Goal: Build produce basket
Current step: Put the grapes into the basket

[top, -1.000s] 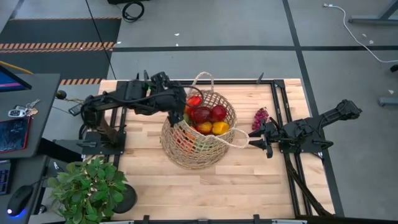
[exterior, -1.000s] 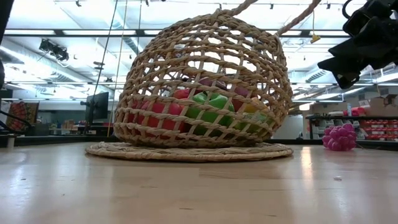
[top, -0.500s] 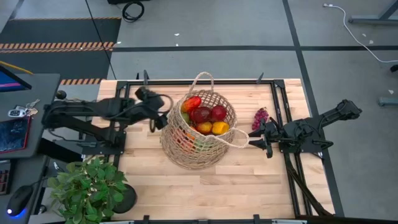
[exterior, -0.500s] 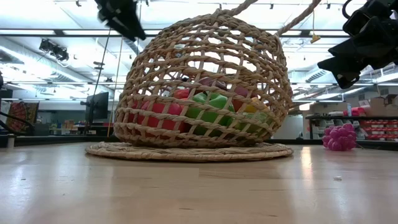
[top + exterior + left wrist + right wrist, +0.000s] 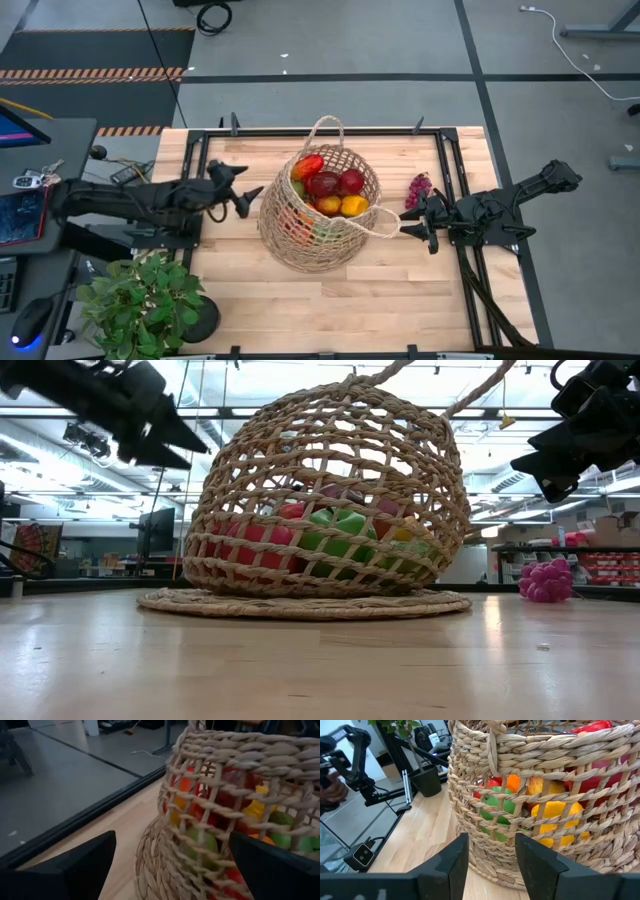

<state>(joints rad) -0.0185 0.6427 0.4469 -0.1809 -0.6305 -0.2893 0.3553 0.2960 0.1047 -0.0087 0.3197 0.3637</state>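
Fingers of the left gripper [image 5: 243, 192] stand spread and empty just beside the basket [image 5: 318, 240]. Right gripper [image 5: 415, 223], partly open, stands empty near a basket loop handle [image 5: 385, 222]. Produce [image 5: 330, 188] fills the basket mid-bench [image 5: 330, 300]; grape bunch [image 5: 418, 188] lies nearby, potted plant [image 5: 140, 300] at the corner.

A tan, open-weave basket [image 5: 318, 222] holds red, green, yellow and orange produce [image 5: 328, 186], purple grapes [image 5: 418, 189] lie on the pale wood-grain tabletop [image 5: 330, 300], and both black arms flank the basket.
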